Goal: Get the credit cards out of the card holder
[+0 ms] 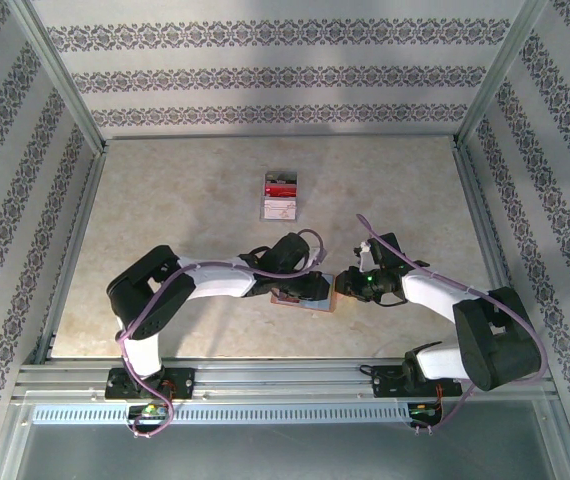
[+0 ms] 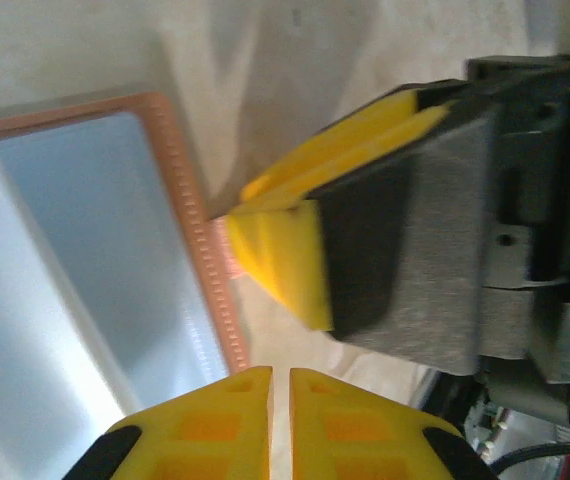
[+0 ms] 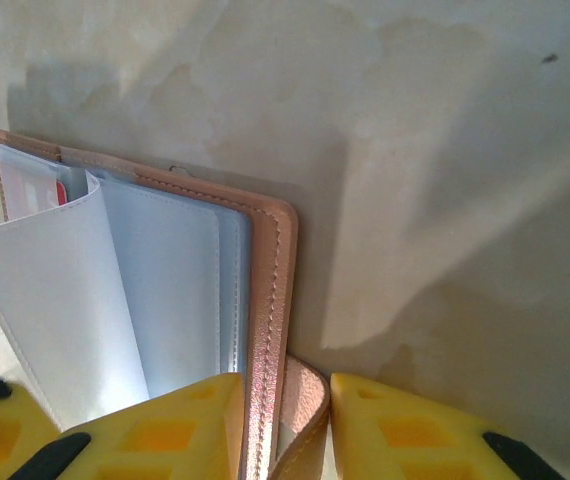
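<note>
The card holder (image 1: 297,299) lies open near the table's front, salmon outside with grey-blue pockets (image 3: 165,290) inside. My right gripper (image 3: 285,385) is opening around its salmon cover edge (image 3: 270,300) and a curled flap. A red credit card (image 3: 62,192) peeks from a far pocket. My left gripper (image 2: 279,372) is shut just beside the holder's stitched edge (image 2: 190,220), with nothing between its fingers and the right gripper's yellow fingers (image 2: 285,255) right ahead. From above, the left gripper (image 1: 315,286) and right gripper (image 1: 344,282) meet over the holder.
A red and dark card (image 1: 281,184) and a white card (image 1: 279,208) lie together on the beige table (image 1: 165,200) further back. Aluminium rails (image 1: 75,230) and patterned walls fence the table on three sides.
</note>
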### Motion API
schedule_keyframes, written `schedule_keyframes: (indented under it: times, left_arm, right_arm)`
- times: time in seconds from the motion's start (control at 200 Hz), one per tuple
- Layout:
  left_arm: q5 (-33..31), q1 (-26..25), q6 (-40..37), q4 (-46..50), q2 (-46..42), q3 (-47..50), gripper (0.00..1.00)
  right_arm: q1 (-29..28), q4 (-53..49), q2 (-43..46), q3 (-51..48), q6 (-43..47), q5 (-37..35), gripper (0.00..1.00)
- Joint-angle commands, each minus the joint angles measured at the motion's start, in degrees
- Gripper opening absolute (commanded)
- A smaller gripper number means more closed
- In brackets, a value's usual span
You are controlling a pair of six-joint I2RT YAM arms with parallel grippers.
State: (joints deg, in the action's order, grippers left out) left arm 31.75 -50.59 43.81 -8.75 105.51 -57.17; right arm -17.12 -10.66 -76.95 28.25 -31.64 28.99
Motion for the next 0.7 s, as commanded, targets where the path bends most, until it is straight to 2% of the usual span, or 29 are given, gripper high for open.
schedule_keyframes:
  times: [0.0,0.255,0.475,0.695]
  left_arm:
    - [2.08,-1.22,1.17,-4.43,0.67,-2.15,0.13]
    - [3.01,-1.97,2.31,-6.33,-5.94,-2.07,0.13]
    - [-4.22,-1.07,-2.86,4.78,-14.32,-0.70,0.13]
    - [-10.96,4.02,-4.59,12.93,-23.75,5.66,0.13]
  right_arm:
    - [0.25,0.89,-0.02,-0.95,-0.62,-0.56,0.30]
    - [1.18,1.12,0.65,-0.87,-0.79,-0.09,0.33]
    - [2.06,-1.17,4.49,0.11,-0.83,-0.06,0.35]
    - [3.67,-7.57,11.69,2.13,0.30,-1.19,0.42]
